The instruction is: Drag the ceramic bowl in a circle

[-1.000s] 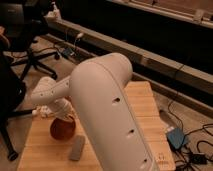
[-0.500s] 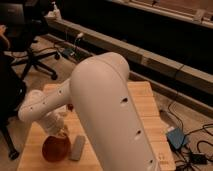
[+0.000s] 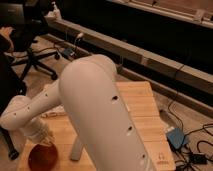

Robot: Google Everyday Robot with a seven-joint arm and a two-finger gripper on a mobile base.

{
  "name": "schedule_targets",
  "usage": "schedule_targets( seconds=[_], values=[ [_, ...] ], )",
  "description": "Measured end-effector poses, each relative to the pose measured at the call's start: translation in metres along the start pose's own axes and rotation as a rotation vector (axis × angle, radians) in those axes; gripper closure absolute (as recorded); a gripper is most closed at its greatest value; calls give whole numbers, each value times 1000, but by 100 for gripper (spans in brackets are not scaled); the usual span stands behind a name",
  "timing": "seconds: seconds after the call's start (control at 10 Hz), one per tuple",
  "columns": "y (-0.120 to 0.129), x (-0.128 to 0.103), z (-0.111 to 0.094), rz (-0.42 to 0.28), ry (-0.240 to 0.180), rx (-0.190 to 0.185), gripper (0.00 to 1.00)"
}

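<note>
As I view the station from my remote console, the largest element is the dim room: a dark floor, a long pale ledge [image 3: 150, 57] running diagonally along the back, and loose cables [image 3: 202, 145] at the right. Next in size is the robot arm [image 3: 100, 110], a smooth, white, rounded shell with small dark holes. It fills the foreground and bends down to the left. Beneath it stands the table [image 3: 142, 107], rectangular, with a light slatted wood top. A black office chair [image 3: 35, 57] stands on the floor at the upper left, well apart from the table. The ceramic bowl [image 3: 42, 157] sits at the table's near left corner; it is round, shallow, glossy and orange-red. The gripper [image 3: 46, 141] is at the bowl's far rim, jaws clenched, tip meeting the rim; I cannot tell whether the rim is pinched. A flat grey bar [image 3: 76, 149] lies just right of the bowl. A small blue box [image 3: 176, 137] rests on the floor by the table's right edge.
</note>
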Motion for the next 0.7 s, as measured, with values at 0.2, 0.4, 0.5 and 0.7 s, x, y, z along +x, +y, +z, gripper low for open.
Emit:
schedule_targets(
  seconds=[0.2,0.4,0.5,0.7],
  values=[
    [14,-31,-1,-37,-32,-18,100],
    [15,-59,-4,-43,-66,-21,100],
    [12,-69,-7,-35,-80,-21,100],
    [-13,-97,-14,17,-122,-9,100]
  ],
)
